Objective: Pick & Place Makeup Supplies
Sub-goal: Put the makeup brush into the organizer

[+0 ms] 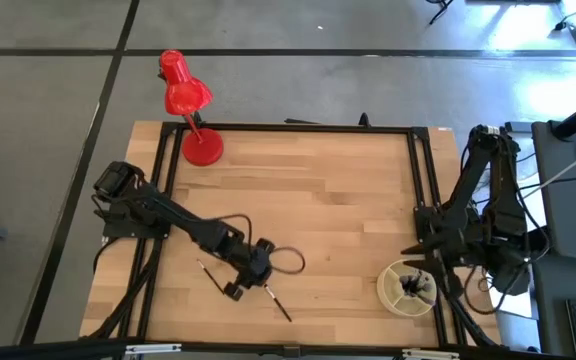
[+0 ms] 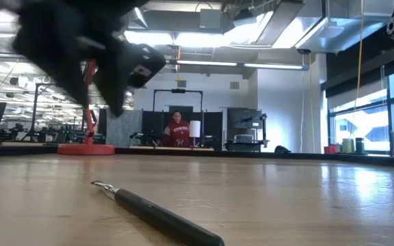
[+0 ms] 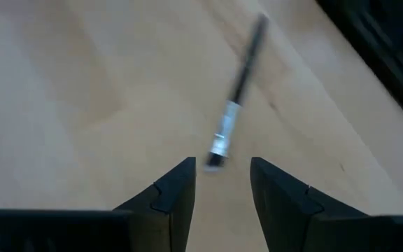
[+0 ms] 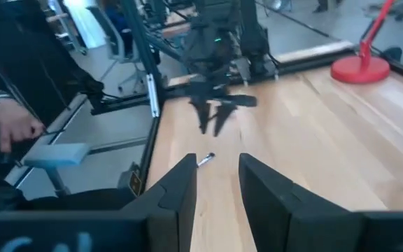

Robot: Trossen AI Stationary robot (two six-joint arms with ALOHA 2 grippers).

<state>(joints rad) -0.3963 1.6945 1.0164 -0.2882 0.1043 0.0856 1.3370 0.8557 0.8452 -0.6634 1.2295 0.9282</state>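
On the wooden table (image 1: 318,190), lying near front edge: makeup brush (image 1: 276,302); hovering beside it, left gripper (image 1: 240,290), fingers apart (right gripper (image 4: 215,183) likewise, far right). Red lamp (image 1: 190,105) standing far-left.

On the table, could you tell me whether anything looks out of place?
Two makeup brushes lie loose on the wood near the open left claw, apart from the round container by the right claw.

The table (image 1: 308,190) was pale wood planking, the lamp (image 1: 186,105) red, the bowl (image 1: 406,288) cream, and the brush (image 3: 235,98) black with a silver band.
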